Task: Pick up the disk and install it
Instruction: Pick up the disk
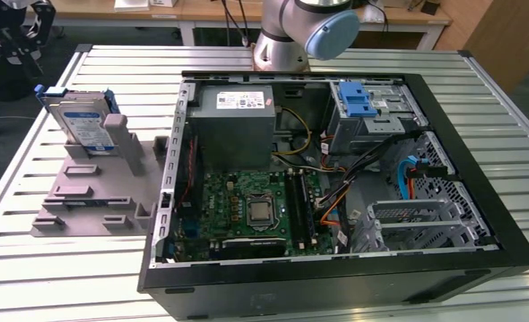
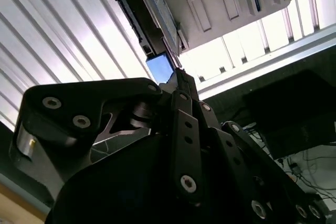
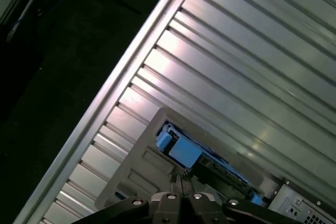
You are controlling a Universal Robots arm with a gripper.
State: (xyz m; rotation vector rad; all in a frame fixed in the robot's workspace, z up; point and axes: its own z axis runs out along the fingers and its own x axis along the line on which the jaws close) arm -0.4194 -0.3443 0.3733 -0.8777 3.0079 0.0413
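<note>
Well, at the exterior view's left the disk (image 1: 81,124) stands on edge in a grey stand (image 1: 94,194) on the slatted tabletop (image 1: 31,282), not yet lifted. In both wrist views my jaws hang just over the blue rail (image 3: 181,150) at its upper end. They look pressed together with nothing between them, though from this angle I cannot tell whether the tips touch the rail.

To take it well, I judge the jaws must spread wide enough to straddle the two flat faces. They should sit square and centred on the upper edge, close firmly, and draw straight out of the slot so the rails do not snag.

Further right lies the open computer case (image 1: 336,282), holding the grey power box (image 1: 237,127). Towards the exterior view's right is the metal cage (image 1: 381,124) with its blue latch (image 1: 358,100).

I count one disk, one stand, one case, one power box and one latched cage.
</note>
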